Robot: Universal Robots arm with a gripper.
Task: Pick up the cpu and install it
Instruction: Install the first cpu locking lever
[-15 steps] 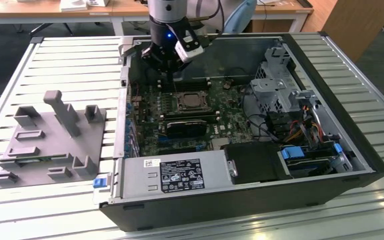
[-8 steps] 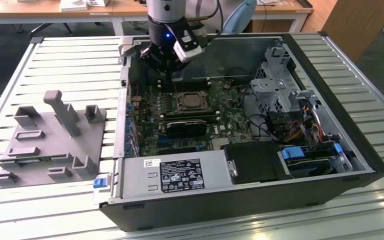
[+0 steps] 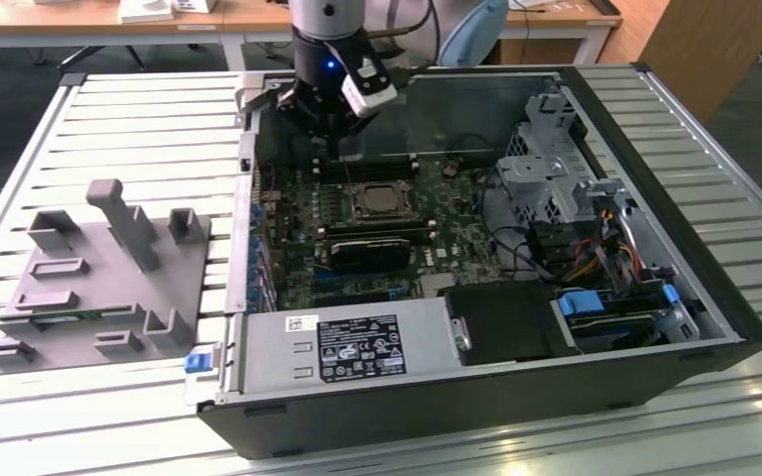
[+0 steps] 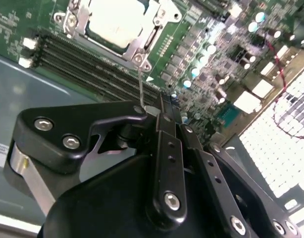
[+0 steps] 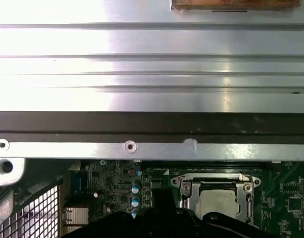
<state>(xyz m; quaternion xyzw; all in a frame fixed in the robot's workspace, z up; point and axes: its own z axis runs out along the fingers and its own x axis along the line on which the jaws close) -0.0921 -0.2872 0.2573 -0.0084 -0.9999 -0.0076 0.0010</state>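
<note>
One small silvery square cpu (image 4: pixel 115 25) sits in the metal-framed motherboard socket (image 3: pixel 378 201). We see the black gripper (image 4: pixel 164 106) just inside the case's far edge, fingers closed, holding nothing.

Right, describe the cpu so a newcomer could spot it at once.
Start at the open black computer case and find the green motherboard inside. Near its middle, under the black claw, the small silvery square cpu lies in a metal-framed socket, paler than the dark parts around it.
</note>
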